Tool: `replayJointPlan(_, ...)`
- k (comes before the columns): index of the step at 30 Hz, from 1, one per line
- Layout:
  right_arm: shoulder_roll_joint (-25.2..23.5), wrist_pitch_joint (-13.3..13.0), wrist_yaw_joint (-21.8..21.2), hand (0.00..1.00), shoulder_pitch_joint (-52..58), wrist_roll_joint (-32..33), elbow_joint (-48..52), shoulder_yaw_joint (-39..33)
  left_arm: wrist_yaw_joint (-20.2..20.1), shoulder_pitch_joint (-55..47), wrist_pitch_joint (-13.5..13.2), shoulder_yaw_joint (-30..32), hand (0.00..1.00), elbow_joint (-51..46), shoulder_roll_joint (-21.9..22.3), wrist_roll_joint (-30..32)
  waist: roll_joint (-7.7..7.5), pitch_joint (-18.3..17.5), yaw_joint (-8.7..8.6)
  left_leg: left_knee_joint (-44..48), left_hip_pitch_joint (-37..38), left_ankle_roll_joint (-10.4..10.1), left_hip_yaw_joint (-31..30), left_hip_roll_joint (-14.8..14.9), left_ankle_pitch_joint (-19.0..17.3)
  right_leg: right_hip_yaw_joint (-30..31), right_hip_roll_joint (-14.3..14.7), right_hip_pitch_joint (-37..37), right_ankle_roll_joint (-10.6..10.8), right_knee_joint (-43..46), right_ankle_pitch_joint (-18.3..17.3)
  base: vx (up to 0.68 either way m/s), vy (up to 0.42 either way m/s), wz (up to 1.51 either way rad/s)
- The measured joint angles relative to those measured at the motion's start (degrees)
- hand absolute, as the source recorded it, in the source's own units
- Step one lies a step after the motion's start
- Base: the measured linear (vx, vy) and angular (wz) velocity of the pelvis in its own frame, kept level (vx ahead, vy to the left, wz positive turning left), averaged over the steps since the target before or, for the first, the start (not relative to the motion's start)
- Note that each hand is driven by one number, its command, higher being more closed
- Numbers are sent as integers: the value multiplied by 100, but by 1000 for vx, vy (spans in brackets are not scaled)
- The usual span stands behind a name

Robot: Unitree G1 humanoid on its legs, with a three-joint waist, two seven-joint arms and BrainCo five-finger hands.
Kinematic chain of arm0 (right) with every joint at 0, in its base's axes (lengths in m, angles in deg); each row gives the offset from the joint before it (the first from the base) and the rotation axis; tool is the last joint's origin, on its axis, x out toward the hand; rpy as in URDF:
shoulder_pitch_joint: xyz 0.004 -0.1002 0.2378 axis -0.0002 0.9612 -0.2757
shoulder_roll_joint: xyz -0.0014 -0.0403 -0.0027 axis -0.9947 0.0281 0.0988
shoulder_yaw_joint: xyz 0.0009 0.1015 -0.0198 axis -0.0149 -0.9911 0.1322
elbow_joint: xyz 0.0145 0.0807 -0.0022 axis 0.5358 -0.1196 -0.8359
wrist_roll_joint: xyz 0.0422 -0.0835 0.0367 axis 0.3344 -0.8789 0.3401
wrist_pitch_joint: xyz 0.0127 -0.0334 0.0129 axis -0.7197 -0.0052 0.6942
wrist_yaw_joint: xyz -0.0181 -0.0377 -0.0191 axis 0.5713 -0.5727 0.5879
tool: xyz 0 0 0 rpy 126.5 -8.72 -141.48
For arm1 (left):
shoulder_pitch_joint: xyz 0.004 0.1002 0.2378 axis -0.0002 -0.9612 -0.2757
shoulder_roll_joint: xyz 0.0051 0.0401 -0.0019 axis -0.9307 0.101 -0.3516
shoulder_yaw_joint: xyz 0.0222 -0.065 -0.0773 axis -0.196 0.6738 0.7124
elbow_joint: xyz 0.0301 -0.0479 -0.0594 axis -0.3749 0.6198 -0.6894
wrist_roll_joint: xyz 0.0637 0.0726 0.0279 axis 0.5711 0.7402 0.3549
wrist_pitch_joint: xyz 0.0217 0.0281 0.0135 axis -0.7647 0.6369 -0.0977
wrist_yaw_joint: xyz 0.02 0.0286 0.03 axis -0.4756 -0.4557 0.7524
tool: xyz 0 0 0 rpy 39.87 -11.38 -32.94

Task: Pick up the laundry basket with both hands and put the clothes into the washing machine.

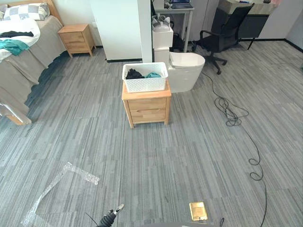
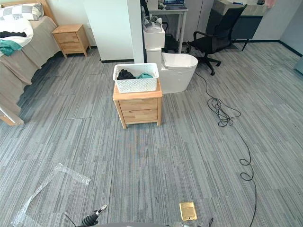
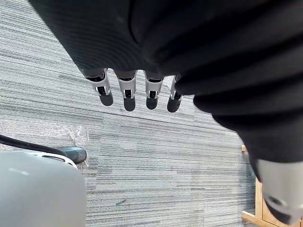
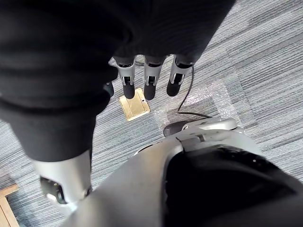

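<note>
A white perforated laundry basket (image 1: pixel 145 83) stands on a small wooden nightstand (image 1: pixel 147 109) in the middle of the room, some way ahead of me. In it lie a dark garment (image 1: pixel 134 74) and a teal one (image 1: pixel 153 75). Just behind and right of it is a white rounded unit with a closed lid (image 1: pixel 186 70). My left hand (image 3: pixel 129 92) hangs over the grey floor, fingers straight and empty. My right hand (image 4: pixel 150 82) also hangs low with straight fingers, holding nothing, above a brass floor plate (image 4: pixel 134 105).
A bed (image 1: pixel 23 52) with teal and black clothes is at the far left, with a second nightstand (image 1: pixel 76 39) beside it. A white pillar (image 1: pixel 120 28), a desk and a black office chair (image 1: pixel 222 33) stand behind. A clear plastic strip (image 1: pixel 57 187) lies on the floor nearby.
</note>
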Motion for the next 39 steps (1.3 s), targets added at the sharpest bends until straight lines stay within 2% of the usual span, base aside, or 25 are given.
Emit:
replayJointPlan(1,2,0,-6,0,1,0,3,3,-3,12,-1,0,0,-2,13,-83,5,1,-1,0,9,-4,4,9,-2,-1,0,16,149,-12,1,0,0,0)
replayJointPlan(2,0,0,-7,0,1,1,4,9,-7,20,-6,0,0,-2,14,-94,0,2,0,1,14,-13,6,9,-8,-3,0,27,154,-22,4,0,0,0)
replayJointPlan(11,34,-3,-93,0,6,2,60,244,-103,173,-82,-12,0,0,244,-75,-35,33,-2,6,57,-41,18,10,-30,-7,-2,53,115,-59,26,-48,-20,0)
replayJointPlan(14,46,-3,-103,0,6,3,66,270,-99,173,-84,-13,0,2,248,-61,-32,88,2,7,52,-39,26,15,-31,-6,6,59,72,-103,53,-45,-34,-1)
replayJointPlan(15,47,-3,-104,0,6,4,69,273,-99,173,-86,-13,0,2,247,-55,-73,74,2,7,44,-38,33,14,-30,-2,9,66,36,-140,77,0,0,0)
replayJointPlan(16,47,-3,-104,0,5,5,69,275,-99,174,-88,-13,0,2,246,-49,-17,87,2,7,43,-38,39,14,-30,1,10,65,26,-148,83,0,0,0)
replayJointPlan(17,47,-3,-105,0,5,7,70,280,-99,179,-93,-13,0,2,247,-41,-59,96,-1,6,43,-38,42,17,-30,2,13,65,26,-149,83,0,0,0)
replayJointPlan(19,57,-4,-104,0,4,16,71,342,-99,196,-96,-15,0,2,246,-11,-26,101,0,5,41,-38,41,19,-30,1,16,66,25,-155,83,-18,-34,0)
replayJointPlan(35,51,-6,-105,0,3,56,63,451,-99,222,-113,-75,0,43,218,149,-84,87,0,-21,46,-38,33,14,-31,-14,17,99,20,-219,88,-6,-5,0)
replayJointPlan(39,54,-4,-153,0,-3,267,58,462,-99,227,-114,-75,0,45,207,147,-96,88,0,-22,21,-37,70,15,-32,15,18,58,0,-222,102,-38,-23,-4)
